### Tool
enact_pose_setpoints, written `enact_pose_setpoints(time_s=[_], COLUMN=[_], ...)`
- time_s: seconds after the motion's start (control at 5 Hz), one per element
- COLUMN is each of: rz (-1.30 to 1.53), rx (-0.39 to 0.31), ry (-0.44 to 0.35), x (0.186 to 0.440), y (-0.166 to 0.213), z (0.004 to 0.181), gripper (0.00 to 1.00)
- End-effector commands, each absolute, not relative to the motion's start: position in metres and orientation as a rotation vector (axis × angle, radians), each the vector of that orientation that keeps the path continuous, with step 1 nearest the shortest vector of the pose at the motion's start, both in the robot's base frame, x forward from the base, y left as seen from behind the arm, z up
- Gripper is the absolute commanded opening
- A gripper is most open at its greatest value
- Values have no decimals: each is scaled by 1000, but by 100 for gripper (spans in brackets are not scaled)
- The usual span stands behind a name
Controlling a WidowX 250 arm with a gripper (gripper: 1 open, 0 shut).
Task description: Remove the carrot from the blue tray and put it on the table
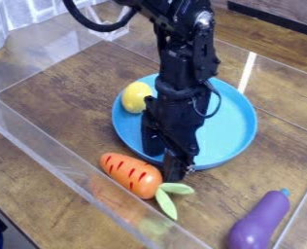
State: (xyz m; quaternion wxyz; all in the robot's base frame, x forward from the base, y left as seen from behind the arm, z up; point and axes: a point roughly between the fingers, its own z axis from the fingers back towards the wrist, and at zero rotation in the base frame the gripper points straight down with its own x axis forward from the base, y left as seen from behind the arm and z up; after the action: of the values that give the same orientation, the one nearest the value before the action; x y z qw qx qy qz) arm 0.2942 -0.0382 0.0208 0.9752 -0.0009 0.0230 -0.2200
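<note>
The carrot (130, 175) lies on the table (65, 97) just in front of the blue tray (227, 126), outside its rim, with its pale green leaves pointing right. My gripper (168, 160) points straight down at the tray's front rim, right beside the carrot's leafy end. One dark finger stands over the tray and the other at the rim's outer edge, and they are still apart. The carrot is not between them.
A yellow lemon (138, 94) rests on the tray's left side. A purple eggplant (257, 226) lies on the wood at the front right. Clear acrylic walls (52, 146) run along the left and front edges, close to the carrot.
</note>
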Motion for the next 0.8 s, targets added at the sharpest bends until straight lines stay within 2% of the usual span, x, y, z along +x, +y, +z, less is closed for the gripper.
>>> enact_pose_setpoints(time_s=[0.0, 0.4, 0.6], rz=[-424, -426, -393], rx=[-4, -9, -10], ry=[15, 2, -4], x=[294, 294, 294], y=[-28, -29, -25], z=[25, 26, 32], gripper=[0, 0, 0])
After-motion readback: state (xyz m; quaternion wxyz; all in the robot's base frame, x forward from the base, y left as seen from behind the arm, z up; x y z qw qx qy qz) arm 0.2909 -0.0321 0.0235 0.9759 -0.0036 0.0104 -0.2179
